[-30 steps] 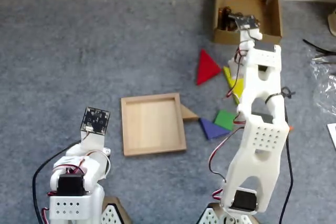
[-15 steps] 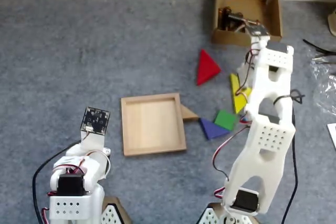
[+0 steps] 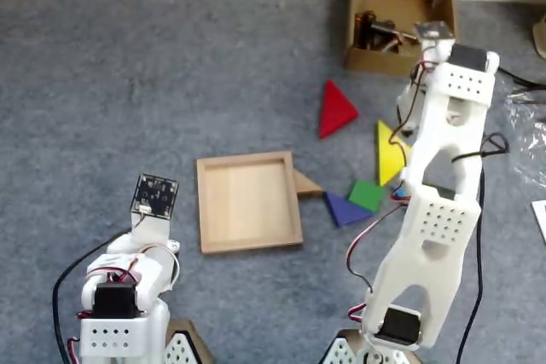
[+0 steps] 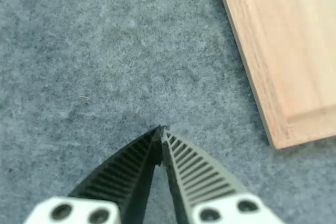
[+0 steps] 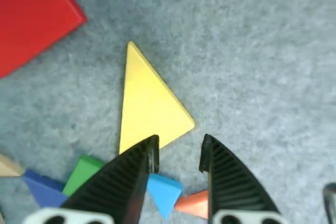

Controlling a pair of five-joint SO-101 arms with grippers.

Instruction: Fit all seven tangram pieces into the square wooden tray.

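Note:
The square wooden tray (image 3: 247, 202) lies on the grey carpet with nothing in it. To its right lie a red triangle (image 3: 335, 109), a yellow triangle (image 3: 389, 151), a green square (image 3: 367, 194), a dark blue triangle (image 3: 344, 208) and a tan triangle (image 3: 305, 183) touching the tray's edge. My right gripper (image 5: 179, 142) hangs open just over one corner of the yellow triangle (image 5: 149, 103), holding nothing. A light blue piece (image 5: 163, 190) and an orange piece (image 5: 194, 203) lie under it. My left gripper (image 4: 160, 129) is shut and empty over the carpet beside the tray (image 4: 278, 51).
A cardboard box (image 3: 401, 19) with small parts stands at the back right. Cables and a plastic bag (image 3: 525, 130) lie at the right edge. Bare carpet stretches left of the tray and behind it.
The right arm has swung to the right, uncovering the yellow triangle. The left arm has kept still.

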